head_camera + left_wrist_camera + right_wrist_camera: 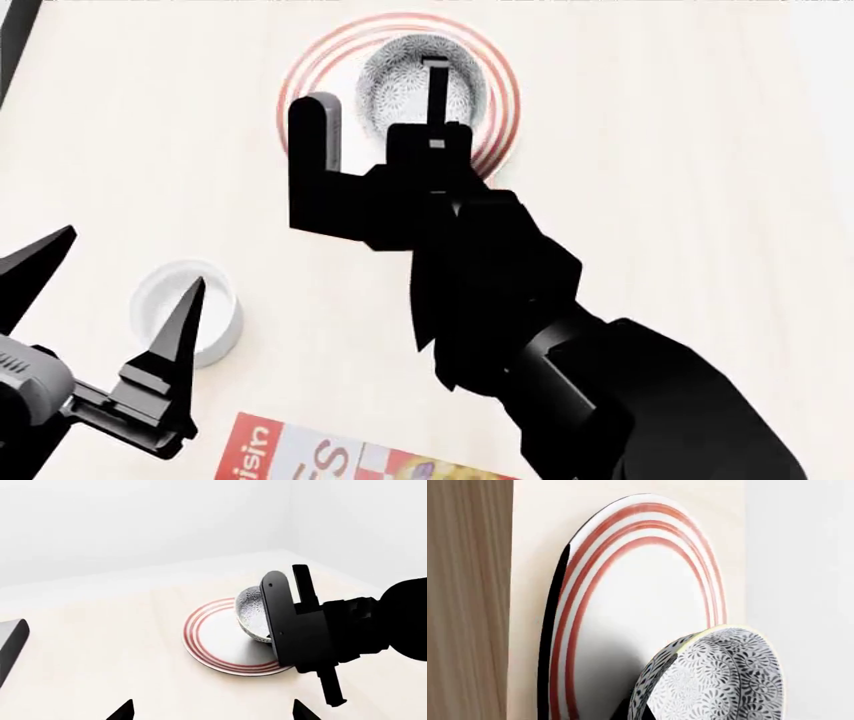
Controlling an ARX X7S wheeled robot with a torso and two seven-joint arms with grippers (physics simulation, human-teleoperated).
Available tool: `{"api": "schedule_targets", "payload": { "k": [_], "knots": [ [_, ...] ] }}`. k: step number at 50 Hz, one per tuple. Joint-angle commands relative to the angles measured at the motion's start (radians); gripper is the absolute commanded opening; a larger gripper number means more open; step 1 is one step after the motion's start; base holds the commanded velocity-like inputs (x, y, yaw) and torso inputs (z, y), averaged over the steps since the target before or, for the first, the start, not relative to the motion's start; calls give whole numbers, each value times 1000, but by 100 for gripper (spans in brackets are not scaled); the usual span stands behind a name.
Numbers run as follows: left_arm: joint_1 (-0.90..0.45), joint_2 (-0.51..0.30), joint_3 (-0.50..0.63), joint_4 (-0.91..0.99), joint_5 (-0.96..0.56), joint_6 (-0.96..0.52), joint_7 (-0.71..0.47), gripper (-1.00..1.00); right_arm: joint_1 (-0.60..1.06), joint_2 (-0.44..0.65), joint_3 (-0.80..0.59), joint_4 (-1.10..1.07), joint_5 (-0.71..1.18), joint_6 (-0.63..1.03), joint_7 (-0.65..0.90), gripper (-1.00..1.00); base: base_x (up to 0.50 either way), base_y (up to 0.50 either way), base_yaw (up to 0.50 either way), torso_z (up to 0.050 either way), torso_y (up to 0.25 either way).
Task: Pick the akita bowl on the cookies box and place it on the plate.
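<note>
Right gripper (pixel 380 115) pinches the akita bowl (pixel 400 85) by its rim over the plate (pixel 220 645), tilted. Carrying looks done; lowering and releasing remain. Left gripper (pixel 114 270) hangs spread near the white cup (pixel 187 320) on the counter (pixel 694 150).

The small deep akita bowl (pixel 396 92) with the grey-black pattern is hanging tilted between the right gripper's (pixel 374 85) jaws, over the round white red-ringed plate (pixel 197 630) and inside its rim. Can't tell if it's touching. The plate is lying on the pale wooden table (pixel 694 150). The small plain white cup (pixel 187 315) is sitting just beside the left gripper's (pixel 127 265) spread jaws, partly under one tip. The flat red-and-white cookies box (pixel 320 462) is lying to the right of those jaws, well apart from the plate.
</note>
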Motion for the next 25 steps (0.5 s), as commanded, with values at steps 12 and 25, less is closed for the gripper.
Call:
{"api": "schedule_targets", "payload": {
  "k": [12,25],
  "knots": [
    [11,17,1,9,40,3,14,100,14,-23,47,16,-26,22,-30,-100,0,0,0,0,0],
    [6,14,2,13,37,-4,10,100,29,-23,47,0,-13,26,-38,100,0,0,0,0,0]
  ]
}}
